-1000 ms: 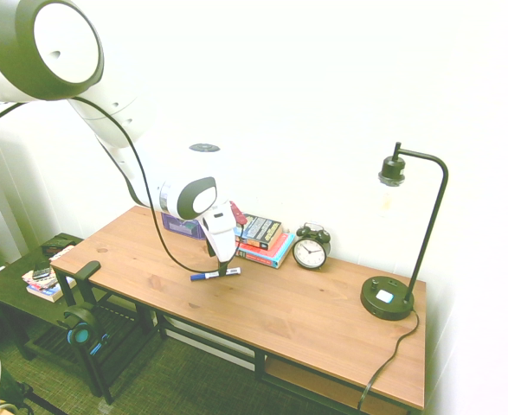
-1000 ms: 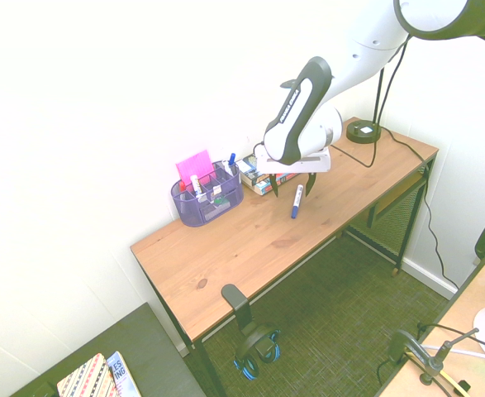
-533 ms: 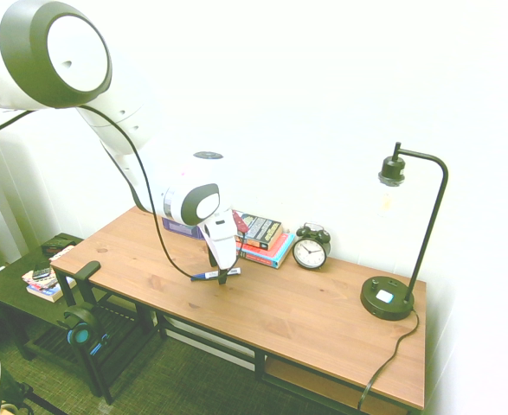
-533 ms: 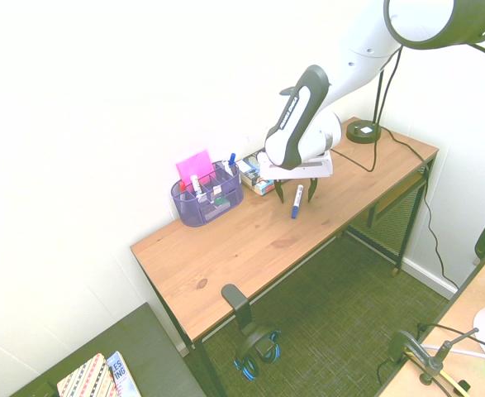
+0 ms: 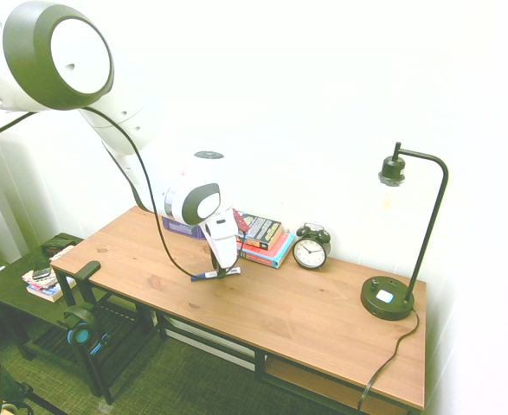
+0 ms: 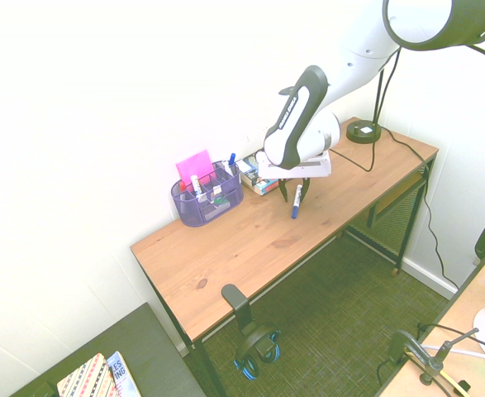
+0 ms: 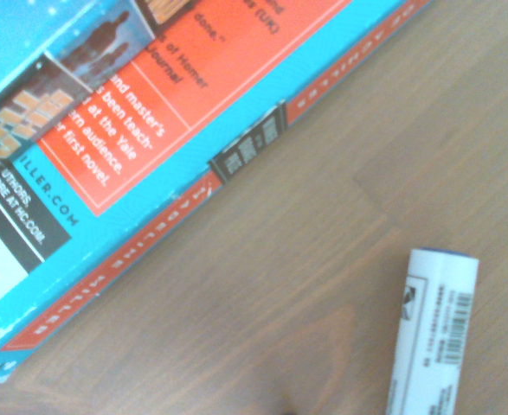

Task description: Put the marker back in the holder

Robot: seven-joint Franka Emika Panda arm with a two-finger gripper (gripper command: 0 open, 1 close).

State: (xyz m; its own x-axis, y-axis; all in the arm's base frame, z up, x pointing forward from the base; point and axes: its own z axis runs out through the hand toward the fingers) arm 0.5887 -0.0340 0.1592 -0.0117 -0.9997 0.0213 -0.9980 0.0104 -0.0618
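The marker (image 6: 296, 201) lies flat on the wooden table (image 6: 225, 256), white barrel with a dark blue cap, in front of the stack of books. My gripper (image 6: 296, 193) points straight down over it, and its dark fingers stand on either side of the barrel with a small gap still showing. From the other side, the marker (image 5: 215, 275) pokes out to the left under the gripper (image 5: 221, 271). Its white labelled end (image 7: 431, 337) shows in the wrist view. The purple mesh holder (image 6: 207, 201), with pens and a pink pad, stands to the left of the books by the wall.
A stack of books (image 5: 262, 238) lies just behind the gripper, its blue and red cover (image 7: 106, 156) filling much of the wrist view. A black alarm clock (image 5: 311, 249) and a black desk lamp (image 5: 388, 298) stand further along. Headphones (image 6: 254, 346) hang off the table's front edge.
The gripper came down onto the marker and its fingers drew closer together around the barrel. The marker has not moved.
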